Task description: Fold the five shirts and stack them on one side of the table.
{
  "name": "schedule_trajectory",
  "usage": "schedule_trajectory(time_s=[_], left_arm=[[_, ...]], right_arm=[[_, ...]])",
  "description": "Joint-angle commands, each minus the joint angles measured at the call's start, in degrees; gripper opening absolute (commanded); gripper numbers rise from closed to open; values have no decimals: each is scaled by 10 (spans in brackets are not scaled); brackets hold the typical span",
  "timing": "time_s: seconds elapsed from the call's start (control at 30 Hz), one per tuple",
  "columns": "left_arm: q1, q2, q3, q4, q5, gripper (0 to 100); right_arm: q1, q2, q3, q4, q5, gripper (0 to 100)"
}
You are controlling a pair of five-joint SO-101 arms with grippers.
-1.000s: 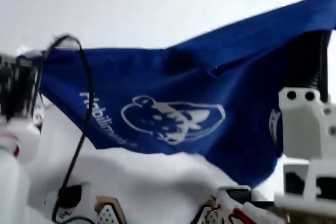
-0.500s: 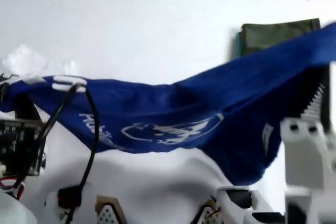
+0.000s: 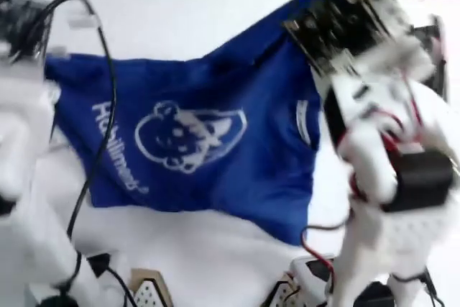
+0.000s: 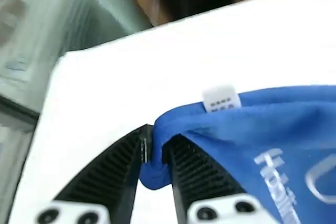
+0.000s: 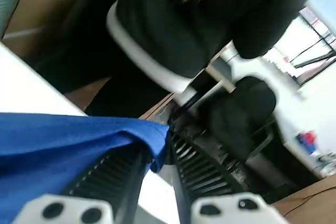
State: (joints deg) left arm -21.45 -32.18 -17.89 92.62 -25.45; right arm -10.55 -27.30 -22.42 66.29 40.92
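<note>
- Over the white table (image 3: pixel 180 19), a blue shirt (image 3: pixel 237 177) hangs spread out between the two arms, printed side up toward the high camera.
- Left hand (image 4: pixel 155 156): closed on a bunched corner of the shirt. The cloth is pinched between its ribbed black fingers (image 4: pixel 110 171), and a small fold pokes out past the pinch.
- A small white tag (image 4: pixel 220 99) sits on the shirt's edge, just beside that grip.
- Right hand (image 5: pixel 157 156): clamped on another edge of the shirt, with the fabric running off to one side from its fingers (image 5: pixel 113 174).
- From above, the left arm stands at the table's left edge and the right arm is raised at the far right. The shirt's upper edge rises toward the right arm.
- A white face print (image 3: pixel 188 134) with lettering beside it shows in the middle of the cloth.
- A black cable (image 3: pixel 106 116) hangs from the left arm across the shirt's left part.
- Whether the shirt's lower edge touches the table cannot be told.
</note>
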Motion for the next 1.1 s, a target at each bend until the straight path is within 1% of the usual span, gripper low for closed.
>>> schedule_trajectory(time_s=[0.0,0.07,0.17,0.33,0.53,0.67,0.83,0.97,1.07], left_arm=[[32,55,-19,-44,4,24],[41,91,-20,-72,4,24],[55,142,-20,-110,4,24],[60,211,-21,-148,4,24],[59,298,-21,-158,3,24],[58,344,-21,-170,4,24],[57,387,-15,-166,4,24],[55,427,-15,-133,3,24],[55,455,-15,-107,3,25]], right_arm=[[-1,-4,87,-94,0,17],[2,2,125,-142,0,17],[4,32,136,-187,0,17],[2,102,97,-195,-3,17],[1,189,84,-155,-4,18],[2,240,84,-146,-4,18],[-1,294,85,-97,-5,18],[-2,324,86,-50,-9,18],[-2,339,86,-22,-51,18]])
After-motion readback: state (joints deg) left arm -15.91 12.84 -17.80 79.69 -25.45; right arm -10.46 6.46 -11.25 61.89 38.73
